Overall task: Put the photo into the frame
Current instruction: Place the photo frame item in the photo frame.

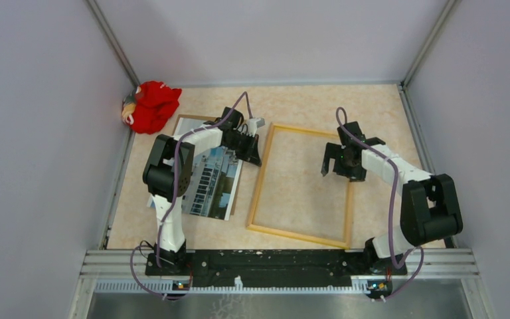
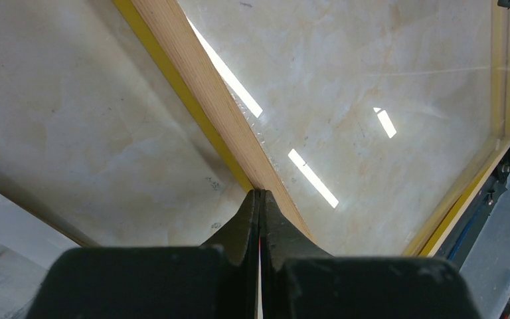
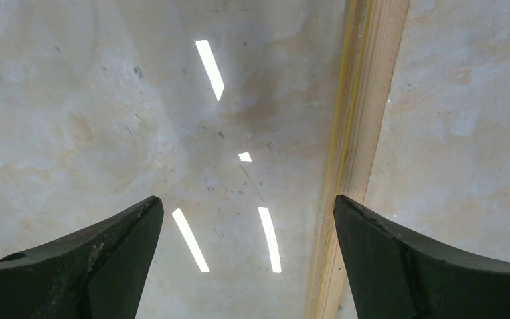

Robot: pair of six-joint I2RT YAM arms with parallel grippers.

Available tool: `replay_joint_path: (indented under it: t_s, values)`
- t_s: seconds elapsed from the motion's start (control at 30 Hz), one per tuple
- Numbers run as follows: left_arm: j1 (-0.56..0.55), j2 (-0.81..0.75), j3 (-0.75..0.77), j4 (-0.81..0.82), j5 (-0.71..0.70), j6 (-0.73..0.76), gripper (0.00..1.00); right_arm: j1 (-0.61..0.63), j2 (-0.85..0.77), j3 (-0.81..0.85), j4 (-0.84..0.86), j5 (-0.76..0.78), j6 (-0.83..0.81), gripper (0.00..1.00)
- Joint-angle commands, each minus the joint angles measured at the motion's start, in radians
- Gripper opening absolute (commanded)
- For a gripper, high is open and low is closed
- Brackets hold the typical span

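Observation:
The frame [image 1: 260, 181] lies flat mid-table with its light wood back up; a yellow edge shows along its rail [image 2: 199, 86]. The photo [image 1: 214, 183], a white building against blue, lies face up to the frame's left, partly under my left arm. My left gripper [image 1: 257, 158] is shut, its tips [image 2: 259, 193] against the frame's left rail near the far corner, with nothing visibly held. My right gripper [image 1: 339, 171] hangs open [image 3: 247, 206] over the frame's right rail [image 3: 365, 100], one finger above it and the other over the inside of the frame.
A brown backing board [image 1: 187, 120] lies under the photo, its far edge showing. A red cloth toy [image 1: 151, 106] sits in the far left corner. Grey walls enclose the table on three sides. The pane inside the frame reflects ceiling lights.

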State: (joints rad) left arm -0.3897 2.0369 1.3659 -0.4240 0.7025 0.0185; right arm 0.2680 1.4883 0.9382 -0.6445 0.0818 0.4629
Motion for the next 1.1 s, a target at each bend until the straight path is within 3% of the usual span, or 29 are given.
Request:
replay_joint_path:
  t_s: [0.0, 1.07]
  values:
    - [-0.016, 0.015, -0.047, -0.073, -0.049, 0.028, 0.00, 0.014, 0.010, 0.044, 0.015, -0.001, -0.015, 0.99]
    - [-0.014, 0.005, -0.042, -0.075, -0.060, 0.026, 0.00, 0.043, 0.104, 0.113, -0.002, 0.036, -0.055, 0.99]
